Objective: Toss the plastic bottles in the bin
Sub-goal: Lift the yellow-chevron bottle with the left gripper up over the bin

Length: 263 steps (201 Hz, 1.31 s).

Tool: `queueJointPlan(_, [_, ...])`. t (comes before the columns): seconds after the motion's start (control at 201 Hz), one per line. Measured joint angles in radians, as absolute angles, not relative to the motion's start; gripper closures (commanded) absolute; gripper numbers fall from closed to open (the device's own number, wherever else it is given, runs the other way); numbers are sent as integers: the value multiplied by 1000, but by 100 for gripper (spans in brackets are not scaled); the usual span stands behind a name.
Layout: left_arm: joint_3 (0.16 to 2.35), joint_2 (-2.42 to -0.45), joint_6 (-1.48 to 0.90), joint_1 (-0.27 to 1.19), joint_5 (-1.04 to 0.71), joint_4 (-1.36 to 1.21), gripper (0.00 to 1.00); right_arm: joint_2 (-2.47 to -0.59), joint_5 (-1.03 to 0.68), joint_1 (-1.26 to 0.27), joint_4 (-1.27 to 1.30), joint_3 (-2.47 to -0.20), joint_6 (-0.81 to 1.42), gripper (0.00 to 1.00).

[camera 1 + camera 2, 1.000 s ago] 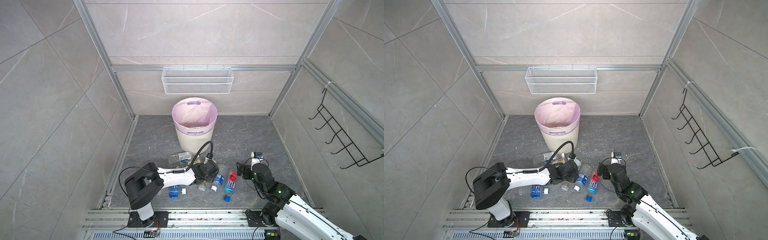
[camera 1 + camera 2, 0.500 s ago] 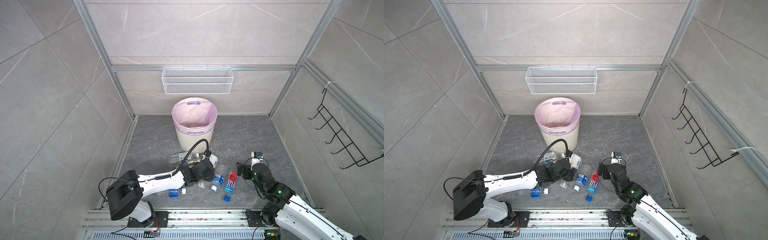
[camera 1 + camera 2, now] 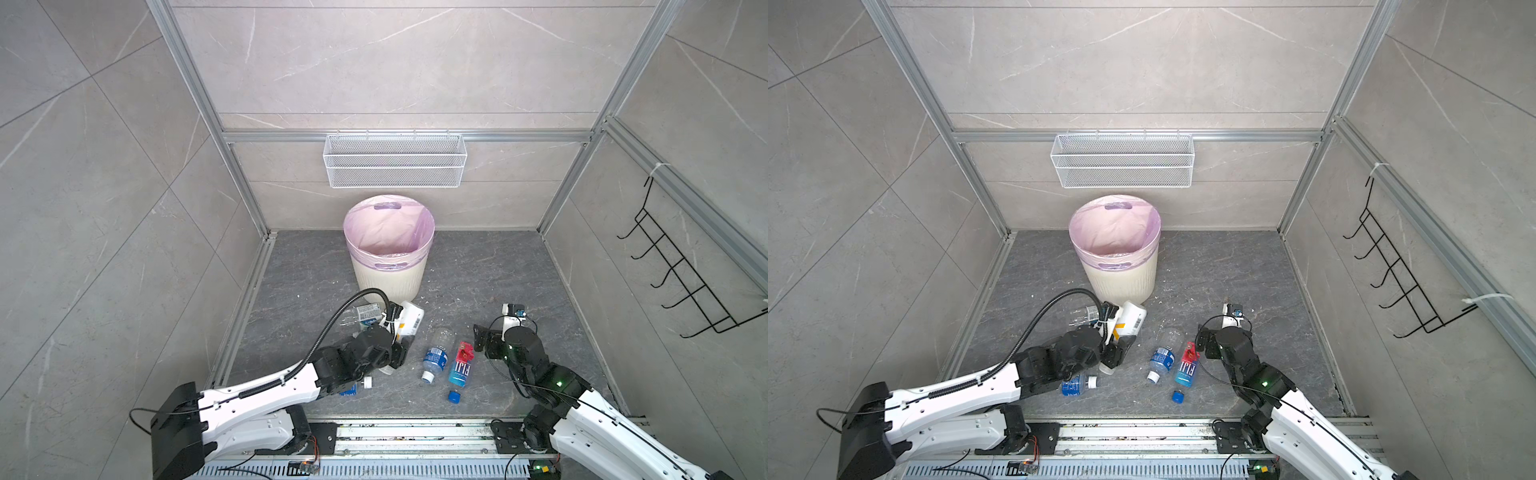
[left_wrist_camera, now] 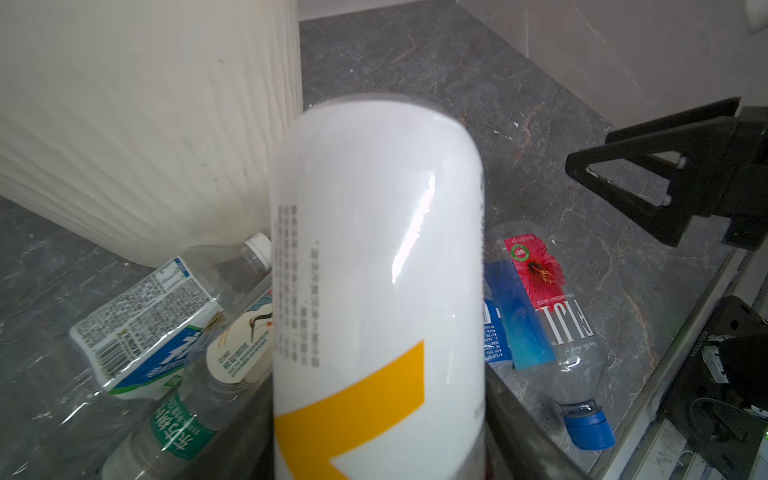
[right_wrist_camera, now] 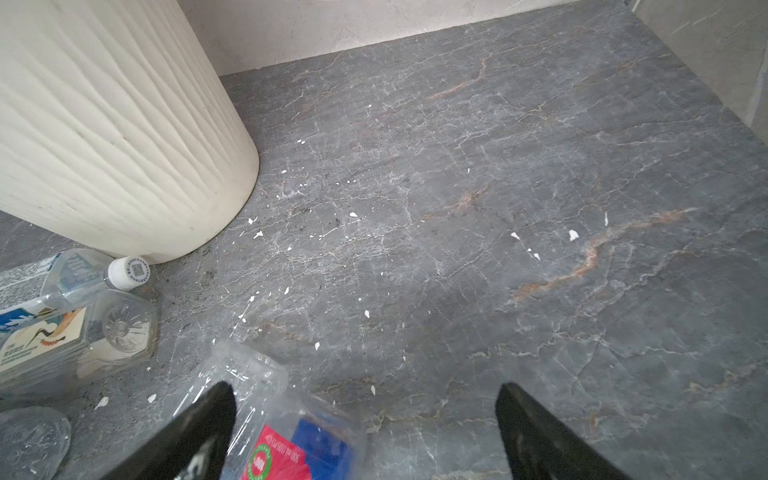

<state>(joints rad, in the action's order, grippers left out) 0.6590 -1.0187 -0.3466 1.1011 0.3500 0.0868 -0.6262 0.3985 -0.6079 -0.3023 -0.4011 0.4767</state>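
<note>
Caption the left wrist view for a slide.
White bottle in the left gripper, beside the bin; other bottles lie on the floor.

Illumination: bright, even and diffuse, coming from above, with no hard shadows. In both top views only faint soft shade lies on the floor (image 3: pixel 478 270) at the base of the bin (image 3: pixel 388 278) and beneath the arms. Focus is sharp in both top views. No wide-angle bowing is evident on the aluminium frame posts (image 3: pixel 195 95) toward the edges.

Left wrist view: a long glare streak runs along the white bottle (image 4: pixel 411 232). The bottle's near end and the adjacent bin wall are soft, and the wall is almost washed out.

Right wrist view: the floor is crisp, but the black fingers (image 5: pixel 195 432) of the right gripper (image 5: pixel 365 390) are soft-edged at the picture's border.
</note>
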Motion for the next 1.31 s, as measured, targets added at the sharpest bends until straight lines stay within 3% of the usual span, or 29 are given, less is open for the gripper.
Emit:
queueJointPlan(0.807, [629,-573,-271,1100,527,278,40,-668,373,-607,-295,-401,477,1])
queueJointPlan(1.08, [831,-601,-202,1099,527,319,40,-705,369,-607,-295,-402,477,1])
queueJointPlan(1.309, [1137,-805,-104,1018,478,325,40,-727,369,-607,-294,-405,477,1])
